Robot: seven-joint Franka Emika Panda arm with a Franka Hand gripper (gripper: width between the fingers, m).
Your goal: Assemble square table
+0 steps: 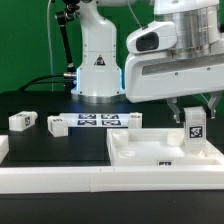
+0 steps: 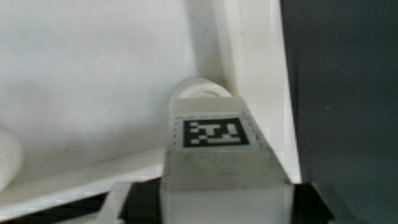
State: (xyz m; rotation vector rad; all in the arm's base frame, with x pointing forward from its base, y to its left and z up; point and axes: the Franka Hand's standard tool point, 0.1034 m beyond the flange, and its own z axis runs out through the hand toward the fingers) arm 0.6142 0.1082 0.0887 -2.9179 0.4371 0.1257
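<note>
Item: leg (image 1: 193,130), white, tagged, upright. Held fast between the claw's (image 1: 193,119) fingers, which are closed on its sides.
Location: at the table top's (image 1: 150,152) corner, beside its rim.
Handling: probably best kept vertical and centred before pressing; a tilt could jam it.

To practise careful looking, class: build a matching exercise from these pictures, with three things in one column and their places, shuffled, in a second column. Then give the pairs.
Things
1. white plastic square tray-like table top
2. small white tagged block leg
3. thin flat white marker board

Places
A. flat on the black surface, before the robot's white base
B. upright, clamped in the gripper
C. lying at the exterior view's right

Pairs: 1-C, 2-B, 3-A
</note>
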